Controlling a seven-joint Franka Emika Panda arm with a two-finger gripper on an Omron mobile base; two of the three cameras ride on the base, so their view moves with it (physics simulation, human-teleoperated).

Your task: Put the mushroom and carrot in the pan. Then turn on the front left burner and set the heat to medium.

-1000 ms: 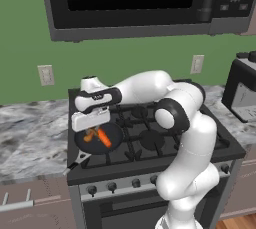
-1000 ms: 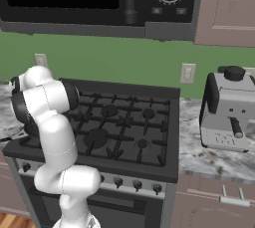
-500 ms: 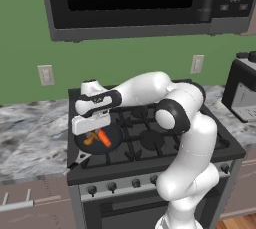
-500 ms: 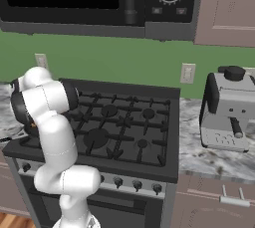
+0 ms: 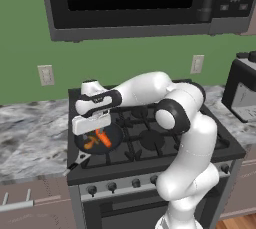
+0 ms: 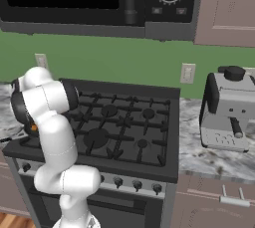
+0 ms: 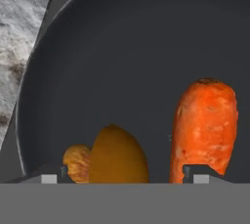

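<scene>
The dark pan (image 5: 114, 134) sits on the stove's front left, its handle (image 5: 80, 161) pointing toward the front edge. It covers the front left burner. Inside lie the bright orange carrot (image 5: 103, 137) and the duller mushroom (image 5: 89, 144), side by side. My gripper (image 5: 91, 124) hangs open just above them, reaching down from the left of the stove. In the hand view the pan floor (image 7: 127, 61) spreads wide, the mushroom (image 7: 114, 157) lies between my spread fingertips and the carrot (image 7: 205, 123) lies by the right fingertip (image 7: 199, 178). Neither is gripped.
A row of knobs (image 5: 112, 187) runs along the stove front. The other burners and grates (image 6: 119, 122) are bare. A microwave (image 5: 140, 3) hangs above. Marble counter (image 5: 30, 133) lies left of the stove, and a coffee machine (image 6: 226, 110) stands on the right counter.
My hand has shifted slightly above the pan. The carrot and mushroom stay in the pan.
</scene>
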